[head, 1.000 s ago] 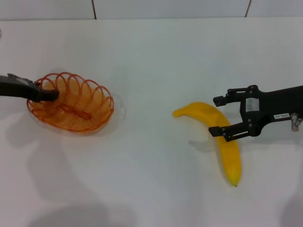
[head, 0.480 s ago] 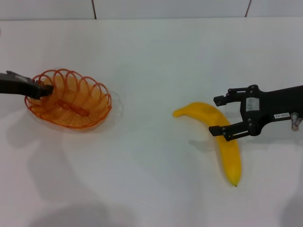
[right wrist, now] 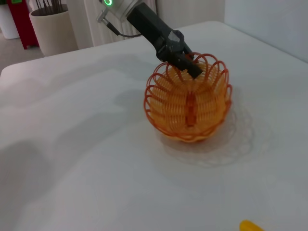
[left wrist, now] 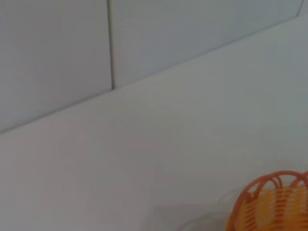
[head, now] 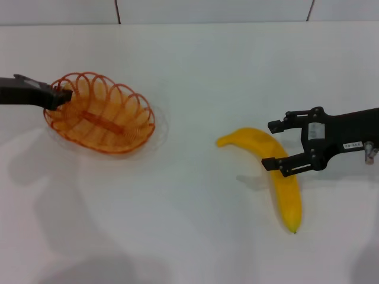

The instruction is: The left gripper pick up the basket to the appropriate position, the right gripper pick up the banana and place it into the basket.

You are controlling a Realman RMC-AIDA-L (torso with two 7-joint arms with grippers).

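Note:
The orange wire basket [head: 100, 112] hangs tilted above the table at the left; it also shows in the right wrist view [right wrist: 190, 98] and the left wrist view [left wrist: 272, 204]. My left gripper [head: 59, 96] is shut on the basket's left rim and shows in the right wrist view [right wrist: 185, 62]. The yellow banana [head: 275, 174] lies on the table at the right, and its tip shows in the right wrist view [right wrist: 250, 226]. My right gripper [head: 273, 145] is open above the banana, with one finger over the banana's middle.
The white table [head: 189, 59] runs to a tiled wall at the back. In the right wrist view, a pale plant pot [right wrist: 50, 29] and a red object [right wrist: 26, 21] stand beyond the table's far edge.
My left gripper has lifted the basket and carried it to the right, towards the table's middle. The right gripper and the banana have not moved.

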